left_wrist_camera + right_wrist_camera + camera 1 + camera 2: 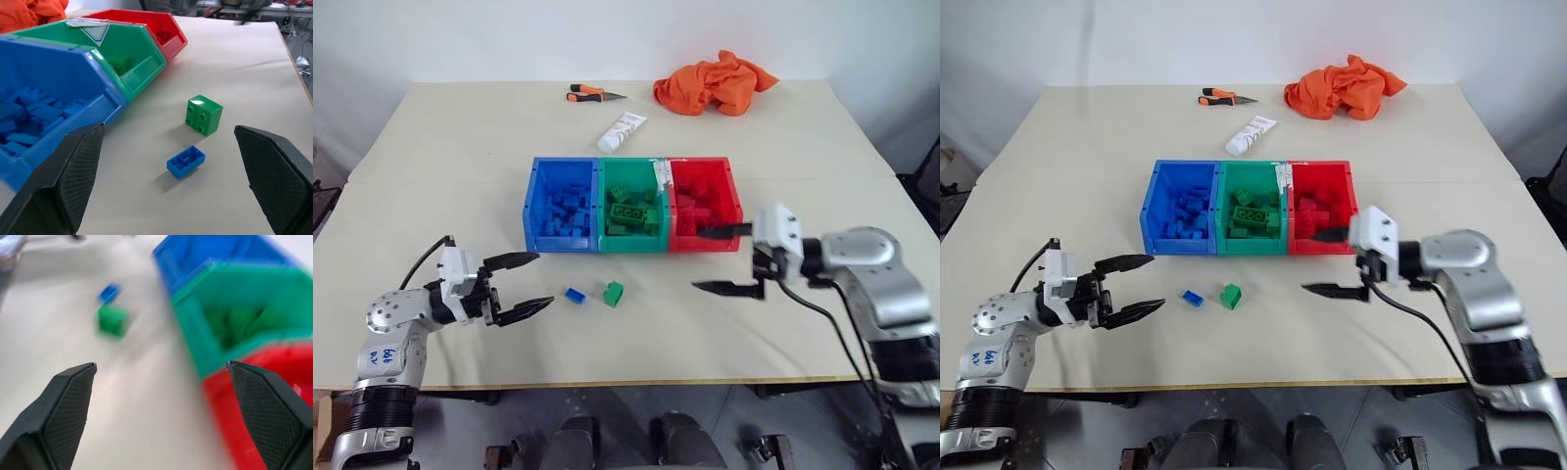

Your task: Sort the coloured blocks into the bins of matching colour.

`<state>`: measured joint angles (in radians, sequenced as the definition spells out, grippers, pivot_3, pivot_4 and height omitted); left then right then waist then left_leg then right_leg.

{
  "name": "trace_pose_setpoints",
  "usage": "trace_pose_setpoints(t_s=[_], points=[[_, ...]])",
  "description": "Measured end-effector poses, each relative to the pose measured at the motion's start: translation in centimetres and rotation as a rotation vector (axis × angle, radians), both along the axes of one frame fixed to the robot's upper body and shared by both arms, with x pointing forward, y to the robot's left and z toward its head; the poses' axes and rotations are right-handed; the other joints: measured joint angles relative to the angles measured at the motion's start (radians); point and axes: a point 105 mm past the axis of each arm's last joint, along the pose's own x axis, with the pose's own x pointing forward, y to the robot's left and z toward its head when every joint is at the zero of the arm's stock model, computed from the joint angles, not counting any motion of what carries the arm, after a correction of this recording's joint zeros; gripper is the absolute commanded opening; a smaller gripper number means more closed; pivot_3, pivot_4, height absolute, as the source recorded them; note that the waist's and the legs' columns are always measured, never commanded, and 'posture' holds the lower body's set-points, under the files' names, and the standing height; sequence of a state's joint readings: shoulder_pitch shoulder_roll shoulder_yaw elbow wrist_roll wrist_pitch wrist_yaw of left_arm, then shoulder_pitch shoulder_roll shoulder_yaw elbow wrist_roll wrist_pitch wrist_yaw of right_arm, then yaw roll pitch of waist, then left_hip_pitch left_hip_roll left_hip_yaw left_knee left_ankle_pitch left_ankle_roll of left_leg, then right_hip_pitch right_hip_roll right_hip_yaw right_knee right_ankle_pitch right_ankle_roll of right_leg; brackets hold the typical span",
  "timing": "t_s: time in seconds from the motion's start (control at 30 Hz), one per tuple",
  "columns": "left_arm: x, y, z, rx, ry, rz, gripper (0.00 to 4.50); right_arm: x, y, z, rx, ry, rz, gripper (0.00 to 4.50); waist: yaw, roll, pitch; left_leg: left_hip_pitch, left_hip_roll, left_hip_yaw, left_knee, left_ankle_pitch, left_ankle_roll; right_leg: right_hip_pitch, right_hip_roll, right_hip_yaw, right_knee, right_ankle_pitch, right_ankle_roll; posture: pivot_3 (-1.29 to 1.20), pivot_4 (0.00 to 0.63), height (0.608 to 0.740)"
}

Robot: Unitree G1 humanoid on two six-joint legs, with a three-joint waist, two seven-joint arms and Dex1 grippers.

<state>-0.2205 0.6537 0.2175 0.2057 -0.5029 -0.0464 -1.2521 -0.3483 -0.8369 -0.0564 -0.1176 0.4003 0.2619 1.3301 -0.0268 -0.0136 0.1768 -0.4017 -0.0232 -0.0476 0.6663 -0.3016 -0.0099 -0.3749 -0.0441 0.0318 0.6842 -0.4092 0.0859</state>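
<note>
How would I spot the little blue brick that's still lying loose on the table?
Find the row of three joined bins mid-table: blue, green, red. On the bare tabletop just in front of them, nearer the robot, lie two loose bricks side by side. The blue brick is the flatter, smaller one on the left; its neighbour, the green brick, is a taller cube.

Head stereo pair: high, looks fwd + down over whole table (431,176), far off; both eyes share same scene, slight sideways offset. L wrist cam: low near tabletop, close, faces along own fingers toward green block (204,114), blue block (186,161), bins (146,73). R wrist cam: close, angled down, blurred, shares those blocks + bins w/ L wrist
</note>
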Motion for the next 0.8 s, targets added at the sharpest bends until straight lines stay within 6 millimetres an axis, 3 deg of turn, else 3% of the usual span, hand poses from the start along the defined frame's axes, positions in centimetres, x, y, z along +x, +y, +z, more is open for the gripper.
trace_pose_setpoints(t_s=[0.2,0.4,0.57,0.67,0.8], points=[[-0.7,0.1,-0.7,0.006,0.023,0.013,4.5,-2.3,-3.7,-0.9,-0.028,0.071,-0.047,4.46,-0.005,0.0,0.0,0.002,0.0,0.003,0.0,-0.002,0.003,0.001,0.0,0.002,0.001,0.0,0.0,0.0,0.15,0.74],[-2.0,-0.5,-1.0,0.019,0.05,0.06,4.5,-2.0,-4.1,-0.1,-0.006,0.052,-0.042,4.46,-0.002,0.0,0.0,0.002,0.0,0.002,0.0,-0.002,0.004,0.002,0.0,0.002,0.0,0.0,0.0,0.0,0.15,0.74],[-3.2,-2.4,0.1,0.065,0.043,0.083,4.5,-1.7,-3.9,-0.7,-0.006,0.08,-0.036,4.46,0.004,0.0,0.0,0.002,0.0,0.002,0.0,-0.003,0.005,0.003,0.0,0.002,-0.002,0.0,0.0,0.0,0.15,0.74],[-2.5,-4.4,1.4,0.028,0.058,0.178,4.5,-1.4,-4.0,-1.0,-0.009,0.098,-0.036,4.46,0.009,0.0,0.0,0.003,0.0,0.002,0.001,-0.003,0.005,0.005,0.0,0.002,-0.003,0.0,0.0,0.0,0.15,0.74],[-2.5,-7.0,0.0,0.106,0.201,0.163,4.5,-1.1,-3.7,-0.5,-0.015,0.081,-0.025,4.46,0.009,0.0,0.0,0.003,0.0,0.002,0.0,-0.003,0.005,0.004,0.001,0.002,-0.003,0.0,0.0,0.0,0.15,0.74]])
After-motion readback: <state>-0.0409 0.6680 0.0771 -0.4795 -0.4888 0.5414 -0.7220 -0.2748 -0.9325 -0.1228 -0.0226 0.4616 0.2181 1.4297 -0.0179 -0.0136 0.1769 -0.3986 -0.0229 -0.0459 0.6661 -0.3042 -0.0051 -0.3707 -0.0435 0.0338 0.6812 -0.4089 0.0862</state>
